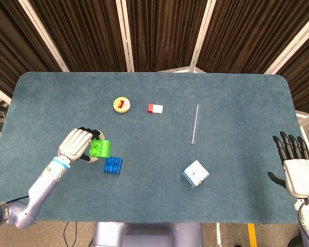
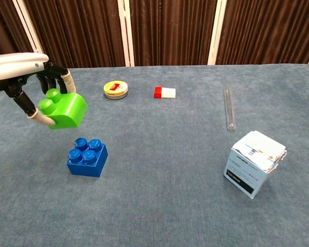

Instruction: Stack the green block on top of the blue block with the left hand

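My left hand [image 1: 78, 144] [image 2: 28, 82] grips the green block [image 1: 100, 148] [image 2: 64, 109] and holds it in the air, tilted, just up and left of the blue block [image 1: 113, 165] [image 2: 87, 157]. The blue block sits flat on the table with its studs up, and the green block is not touching it. My right hand [image 1: 295, 165] rests open at the table's right edge, fingers spread, far from both blocks; the chest view does not show it.
A round yellow tin [image 1: 122, 105] [image 2: 116, 89] and a red-and-white block [image 1: 155, 108] [image 2: 165, 92] lie further back. A clear tube [image 1: 194, 123] [image 2: 228, 113] lies right of centre, and a small white box [image 1: 195, 173] [image 2: 255, 163] stands in front of it.
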You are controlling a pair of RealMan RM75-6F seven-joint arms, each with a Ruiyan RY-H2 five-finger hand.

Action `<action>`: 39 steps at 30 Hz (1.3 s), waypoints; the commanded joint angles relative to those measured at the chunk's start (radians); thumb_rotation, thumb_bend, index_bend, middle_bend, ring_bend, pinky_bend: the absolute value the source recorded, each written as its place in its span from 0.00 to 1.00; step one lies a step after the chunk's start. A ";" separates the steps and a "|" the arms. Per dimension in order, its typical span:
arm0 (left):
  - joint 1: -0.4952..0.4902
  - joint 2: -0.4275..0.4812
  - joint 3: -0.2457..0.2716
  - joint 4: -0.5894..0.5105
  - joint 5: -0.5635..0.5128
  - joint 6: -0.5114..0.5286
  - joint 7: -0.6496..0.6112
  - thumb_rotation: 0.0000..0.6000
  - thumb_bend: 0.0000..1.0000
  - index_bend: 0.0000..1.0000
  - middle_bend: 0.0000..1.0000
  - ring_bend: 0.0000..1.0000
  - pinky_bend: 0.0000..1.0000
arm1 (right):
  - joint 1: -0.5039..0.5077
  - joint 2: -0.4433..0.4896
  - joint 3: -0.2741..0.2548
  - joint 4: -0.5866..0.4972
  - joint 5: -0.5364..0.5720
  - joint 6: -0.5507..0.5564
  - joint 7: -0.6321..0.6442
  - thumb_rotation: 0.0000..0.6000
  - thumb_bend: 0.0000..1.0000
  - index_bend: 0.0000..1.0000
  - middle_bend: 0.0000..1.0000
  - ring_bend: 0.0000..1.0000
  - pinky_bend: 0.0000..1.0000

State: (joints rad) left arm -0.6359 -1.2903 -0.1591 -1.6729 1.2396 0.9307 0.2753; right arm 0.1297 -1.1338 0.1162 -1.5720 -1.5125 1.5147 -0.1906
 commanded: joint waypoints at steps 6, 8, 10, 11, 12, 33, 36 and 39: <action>-0.037 -0.027 0.043 -0.022 -0.031 -0.044 0.083 1.00 0.06 0.42 0.45 0.40 0.37 | -0.003 0.002 -0.003 0.005 -0.004 0.007 0.009 1.00 0.00 0.00 0.00 0.00 0.00; -0.049 -0.031 0.044 -0.025 -0.050 -0.058 0.097 1.00 0.06 0.42 0.45 0.40 0.37 | -0.005 0.003 -0.003 0.006 -0.003 0.008 0.010 1.00 0.00 0.00 0.00 0.00 0.00; -0.059 -0.038 0.045 -0.025 -0.063 -0.062 0.114 1.00 0.06 0.42 0.45 0.40 0.37 | -0.005 0.004 -0.003 0.006 -0.002 0.008 0.012 1.00 0.00 0.00 0.00 0.00 0.00; -0.063 -0.043 0.046 -0.025 -0.069 -0.063 0.122 1.00 0.06 0.42 0.45 0.40 0.37 | -0.006 0.004 -0.003 0.007 0.000 0.008 0.013 1.00 0.00 0.00 0.00 0.00 0.00; -0.066 -0.048 0.047 -0.024 -0.078 -0.065 0.128 1.00 0.06 0.42 0.45 0.40 0.37 | -0.007 0.005 -0.003 0.007 0.001 0.008 0.015 1.00 0.00 0.00 0.00 0.00 0.00; -0.105 -0.107 0.086 0.005 -0.143 -0.060 0.179 1.00 0.06 0.42 0.45 0.40 0.36 | -0.009 0.015 -0.002 0.007 0.008 0.006 0.029 1.00 0.00 0.00 0.00 0.00 0.00; -0.106 -0.116 0.094 0.014 -0.144 -0.049 0.196 1.00 0.06 0.42 0.45 0.40 0.36 | -0.009 0.015 -0.003 0.006 0.008 0.006 0.028 1.00 0.00 0.00 0.00 0.00 0.00; -0.107 -0.123 0.096 0.019 -0.150 -0.044 0.198 1.00 0.06 0.42 0.45 0.40 0.36 | -0.010 0.016 -0.003 0.005 0.006 0.007 0.028 1.00 0.00 0.00 0.00 0.00 0.00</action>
State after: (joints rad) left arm -0.7426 -1.4121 -0.0633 -1.6550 1.0907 0.8860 0.4728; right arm 0.1199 -1.1178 0.1128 -1.5674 -1.5060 1.5216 -0.1629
